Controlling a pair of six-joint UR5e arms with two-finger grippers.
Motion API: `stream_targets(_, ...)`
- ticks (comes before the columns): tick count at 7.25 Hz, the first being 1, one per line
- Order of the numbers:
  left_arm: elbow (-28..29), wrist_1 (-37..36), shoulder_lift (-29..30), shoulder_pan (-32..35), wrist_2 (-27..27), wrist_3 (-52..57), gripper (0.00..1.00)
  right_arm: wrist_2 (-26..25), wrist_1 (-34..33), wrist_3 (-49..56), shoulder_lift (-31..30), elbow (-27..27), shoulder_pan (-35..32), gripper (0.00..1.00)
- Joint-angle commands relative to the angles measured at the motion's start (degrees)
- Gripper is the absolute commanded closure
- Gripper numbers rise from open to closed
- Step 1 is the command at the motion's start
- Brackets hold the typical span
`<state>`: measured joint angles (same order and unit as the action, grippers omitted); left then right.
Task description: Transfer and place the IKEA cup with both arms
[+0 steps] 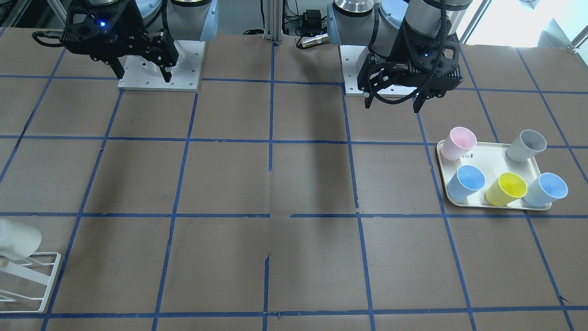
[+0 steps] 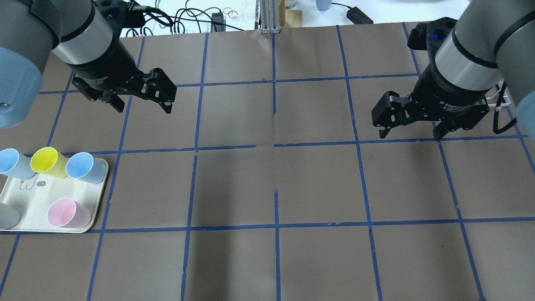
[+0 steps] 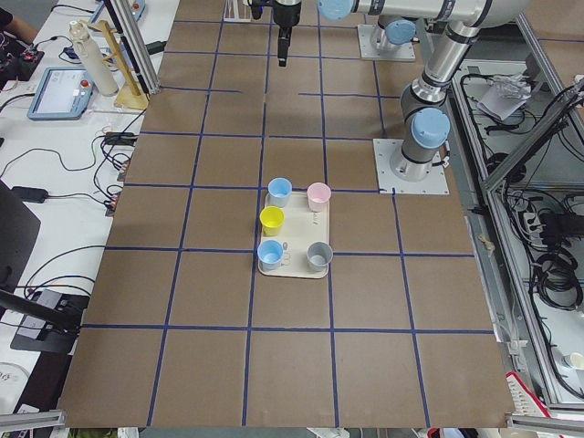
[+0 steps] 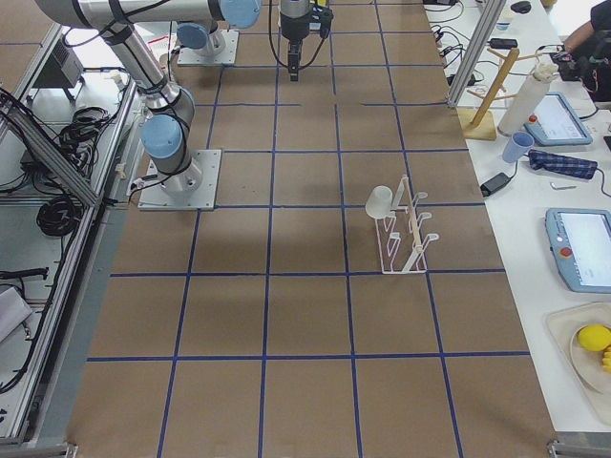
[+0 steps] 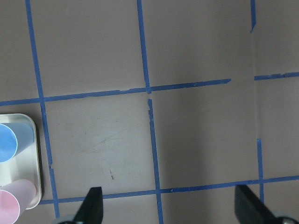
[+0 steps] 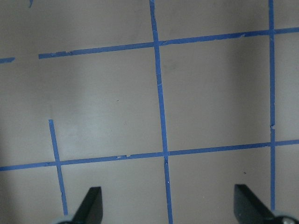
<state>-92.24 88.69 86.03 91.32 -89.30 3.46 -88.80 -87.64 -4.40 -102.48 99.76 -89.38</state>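
Overhead exterior shows the bench (image 2: 317,179) taped into a blue grid, with the left arm (image 2: 79,33) and right arm (image 2: 472,54) both raised over its far half, well apart. At the robot's right end stands a white wire rack (image 1: 51,282). At the left end lies a tray (image 2: 29,209) of coloured cups.

The left hand (image 2: 142,106) and right hand (image 2: 410,134) both hang with fingers spread wide and nothing between them, as both wrist views confirm.

The IKEA cup (image 1: 18,238) sits tilted on the rack, far from either hand. On the tray a gap shows between the pink cup (image 2: 67,212) and the grey cup (image 2: 7,215).

I judge that no transfer is under way. This looks like the start, though it could as well be the end.

If it is the start, the right hand must swing out to the rack, close on the cup's wall and slide it off. It would then carry the cup to mid-bench for the left hand to take.
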Motion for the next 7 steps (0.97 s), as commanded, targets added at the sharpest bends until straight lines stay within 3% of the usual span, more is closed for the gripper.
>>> stream_targets(1, 0.04, -0.01, 0.02, 0.00, 0.00, -0.12, 0.00, -0.06, 0.10, 0.00, 0.00, 0.00, 0.00, 0.00)
stream_targets(7, -0.22, -0.28, 0.19, 0.00, -0.17, -0.12, 0.00, -0.15, 0.19, -0.09, 0.00, 0.00, 0.09, 0.00)
